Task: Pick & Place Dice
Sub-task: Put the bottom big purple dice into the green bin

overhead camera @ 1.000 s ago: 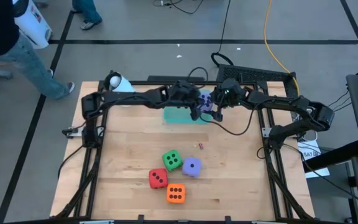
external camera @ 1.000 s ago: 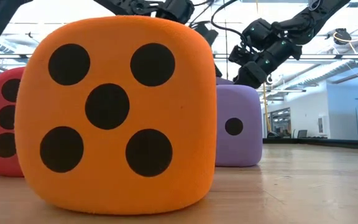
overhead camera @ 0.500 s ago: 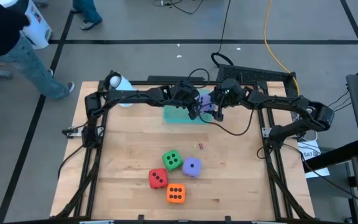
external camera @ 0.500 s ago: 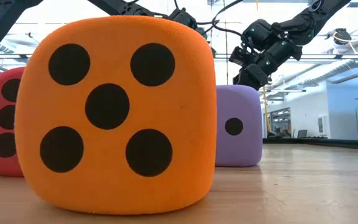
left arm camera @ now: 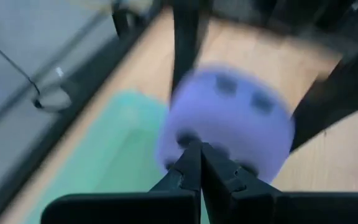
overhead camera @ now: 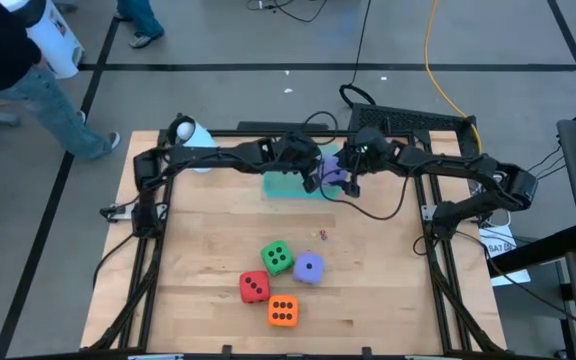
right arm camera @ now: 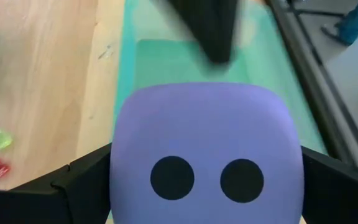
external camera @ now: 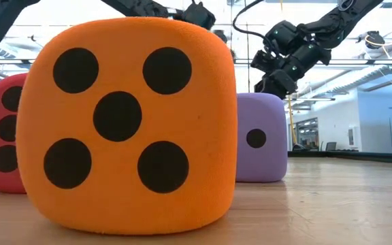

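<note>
Right gripper (right arm camera: 207, 180) clamped wide on a purple die (right arm camera: 207, 152) above the teal tray (right arm camera: 173, 59). Left gripper (left arm camera: 199, 163) pinched shut, empty, just beside that die.

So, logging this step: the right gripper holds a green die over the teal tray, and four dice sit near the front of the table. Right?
Not quite: the die between the right gripper's jaws is light purple, not green, as the right wrist view shows. The green die sits with the other three near the front. The teal tray lies beneath the held die.
</note>
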{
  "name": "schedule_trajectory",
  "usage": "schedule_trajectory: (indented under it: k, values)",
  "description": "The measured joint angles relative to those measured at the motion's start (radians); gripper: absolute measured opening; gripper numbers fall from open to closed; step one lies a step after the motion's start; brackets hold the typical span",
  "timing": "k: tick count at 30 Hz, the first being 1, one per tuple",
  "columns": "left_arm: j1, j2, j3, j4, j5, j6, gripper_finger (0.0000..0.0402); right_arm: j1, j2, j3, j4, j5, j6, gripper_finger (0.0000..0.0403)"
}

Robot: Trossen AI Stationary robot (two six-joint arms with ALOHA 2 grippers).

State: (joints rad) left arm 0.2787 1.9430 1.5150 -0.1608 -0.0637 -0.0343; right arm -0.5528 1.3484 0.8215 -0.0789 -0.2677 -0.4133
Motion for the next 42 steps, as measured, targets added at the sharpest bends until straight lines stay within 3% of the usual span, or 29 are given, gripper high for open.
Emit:
schedule_trajectory:
  k: [8, 14, 20, 33, 42]
  values:
    - [-0.056, -0.047, 0.002, 0.064, 0.085, 0.045, 0.0001, 0.008, 0.036, 0.0, 0.043, 0.0, 0.002, 0.0393]
    - [-0.027, -0.007, 0.001, 0.026, 0.086, 0.005, 0.0001, 0.028, 0.038, 0.0, 0.108, -0.002, 0.008, 0.0393]
    - [0.027, 0.029, 0.004, -0.006, 0.194, -0.032, 0.0001, 0.043, 0.035, -0.004, 0.114, -0.016, -0.001, 0.0393]
    - [0.03, 0.064, 0.0, -0.011, 0.138, -0.036, 0.0, 0.028, 0.033, -0.003, 0.114, -0.022, 0.009, 0.0393]
    - [-0.046, -0.037, 0.001, -0.017, 0.026, 0.057, 0.0, 0.03, 0.036, -0.001, 0.145, -0.027, 0.026, 0.0393]
